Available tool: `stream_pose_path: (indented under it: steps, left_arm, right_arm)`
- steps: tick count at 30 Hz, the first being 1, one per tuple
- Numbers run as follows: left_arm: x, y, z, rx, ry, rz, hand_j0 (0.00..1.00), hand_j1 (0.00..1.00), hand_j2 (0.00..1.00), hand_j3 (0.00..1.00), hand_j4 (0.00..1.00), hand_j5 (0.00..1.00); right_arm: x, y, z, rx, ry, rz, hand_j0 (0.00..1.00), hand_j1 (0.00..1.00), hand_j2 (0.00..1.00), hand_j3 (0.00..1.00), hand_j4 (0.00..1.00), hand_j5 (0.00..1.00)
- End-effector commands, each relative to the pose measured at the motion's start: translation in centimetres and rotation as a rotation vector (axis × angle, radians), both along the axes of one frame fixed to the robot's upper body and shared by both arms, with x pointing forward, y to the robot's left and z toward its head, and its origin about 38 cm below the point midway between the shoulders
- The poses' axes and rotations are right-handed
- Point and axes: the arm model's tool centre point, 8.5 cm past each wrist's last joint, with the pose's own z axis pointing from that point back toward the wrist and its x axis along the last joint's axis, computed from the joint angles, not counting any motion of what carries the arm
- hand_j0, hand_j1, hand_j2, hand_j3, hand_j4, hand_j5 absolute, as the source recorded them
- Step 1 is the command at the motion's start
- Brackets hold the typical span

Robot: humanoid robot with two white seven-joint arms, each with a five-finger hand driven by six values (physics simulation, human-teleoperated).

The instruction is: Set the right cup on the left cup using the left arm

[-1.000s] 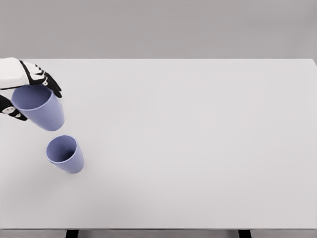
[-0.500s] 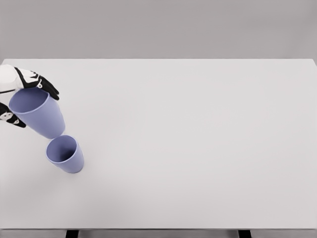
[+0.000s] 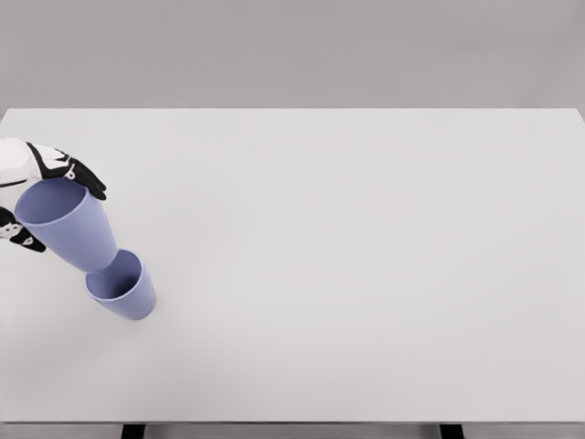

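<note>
Left robot hand (image 3: 37, 187) at the far left edge of the head view, over the left end of the tabletop (image 3: 366, 274). White back with black fingers (image 3: 80, 176), curled around the rim of the held cup (image 3: 66, 222): upper fingers draped over the far side of the rim, a thumb or lower finger (image 3: 20, 233) showing at the near side by the picture's edge. Wrist and arm cut off by the frame. Closed in a grasp on that cup, not spread.

Held cup: lilac-blue, tilted, open mouth turned up and toward the left, narrow base pointing down and to the right. Base dipped into the mouth of the lower cup (image 3: 123, 288), overlapping its far-left rim; whether resting on the inner wall or just clear of it, impossible to tell. Not seated straight: axis slanted against that of the lower cup.

Lower cup: same colour, standing on the tabletop near the left end, somewhat nearer the front edge than the middle. Mouth open upward and toward the camera, inside partly visible beside the inserted base. Faint shadow beneath and to the right.

Tabletop: plain pale grey, spanning nearly the whole width. Grey wall behind. Two dark leg tops at the bottom edge, one left (image 3: 133, 431), one right (image 3: 451, 431).
</note>
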Motion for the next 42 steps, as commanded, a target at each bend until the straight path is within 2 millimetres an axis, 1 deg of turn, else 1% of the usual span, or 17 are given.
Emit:
stream_pose_path:
  steps: [1, 2, 3, 5, 10, 11, 12, 15, 20, 24, 28, 30, 42]
  left_arm:
    - [0.2, -0.4, 0.0, -0.013, 0.002, -0.008, 0.65, 0.65, 0.65, 0.65, 0.65, 0.65]
    - [0.5, -1.1, -0.3, -0.022, 0.006, -0.027, 0.64, 0.64, 0.64, 0.64, 0.64, 0.64]
    - [0.5, -1.1, -0.5, -0.022, 0.012, -0.028, 0.64, 0.64, 0.64, 0.64, 0.64, 0.64]
    - [0.8, -1.9, -0.8, -0.035, 0.014, -0.049, 0.65, 0.65, 0.65, 0.65, 0.65, 0.65]
    - [0.6, -1.6, -1.3, -0.031, 0.030, -0.039, 0.65, 0.65, 0.65, 0.65, 0.65, 0.65]
    - [0.6, -1.3, -1.7, -0.030, 0.041, -0.028, 0.65, 0.65, 0.65, 0.65, 0.65, 0.65]
    - [0.8, -0.9, -1.8, -0.028, 0.042, -0.016, 0.66, 0.66, 0.66, 0.66, 0.66, 0.66]
    - [1.0, -0.9, -2.0, -0.029, 0.043, -0.015, 0.66, 0.66, 0.66, 0.66, 0.66, 0.66]
    - [1.3, -0.2, -2.2, -0.019, 0.045, 0.008, 0.66, 0.66, 0.66, 0.66, 0.66, 0.66]
    - [1.2, -0.2, -2.8, -0.018, 0.060, 0.008, 0.67, 0.67, 0.67, 0.67, 0.67, 0.67]
    - [1.2, -0.3, -2.9, -0.020, 0.063, 0.005, 0.67, 0.67, 0.67, 0.67, 0.67, 0.67]
    - [1.2, -0.6, -3.5, -0.022, 0.077, -0.002, 0.67, 0.67, 0.67, 0.67, 0.67, 0.67]
    - [1.2, -0.7, -3.6, -0.025, 0.079, -0.004, 0.67, 0.67, 0.67, 0.67, 0.67, 0.67]
  right_arm:
    - [0.0, 0.0, 0.0, 0.000, 0.000, 0.000, 1.00, 1.00, 1.00, 1.00, 1.00, 1.00]
    - [0.0, 0.0, 0.0, 0.000, 0.000, 0.000, 1.00, 1.00, 1.00, 1.00, 1.00, 1.00]
    - [0.0, 0.0, 0.0, 0.000, 0.000, 0.000, 1.00, 1.00, 1.00, 1.00, 1.00, 1.00]
    - [0.0, 0.0, 0.0, 0.000, 0.000, 0.000, 1.00, 1.00, 1.00, 1.00, 1.00, 1.00]
    - [0.0, 0.0, 0.0, 0.000, 0.000, 0.000, 1.00, 1.00, 1.00, 1.00, 1.00, 1.00]
    - [0.0, 0.0, 0.0, 0.000, 0.000, 0.000, 1.00, 1.00, 1.00, 1.00, 1.00, 1.00]
    - [0.0, 0.0, 0.0, 0.000, 0.000, 0.000, 1.00, 1.00, 1.00, 1.00, 1.00, 1.00]
    - [0.0, 0.0, 0.0, 0.000, 0.000, 0.000, 1.00, 1.00, 1.00, 1.00, 1.00, 1.00]
    - [0.0, 0.0, 0.0, 0.000, 0.000, 0.000, 1.00, 1.00, 1.00, 1.00, 1.00, 1.00]
    - [0.0, 0.0, 0.0, 0.000, 0.000, 0.000, 1.00, 1.00, 1.00, 1.00, 1.00, 1.00]
    - [0.0, 0.0, 0.0, 0.000, 0.000, 0.000, 1.00, 1.00, 1.00, 1.00, 1.00, 1.00]
    - [0.0, 0.0, 0.0, 0.000, 0.000, 0.000, 1.00, 1.00, 1.00, 1.00, 1.00, 1.00]
    - [0.0, 0.0, 0.0, 0.000, 0.000, 0.000, 1.00, 1.00, 1.00, 1.00, 1.00, 1.00]
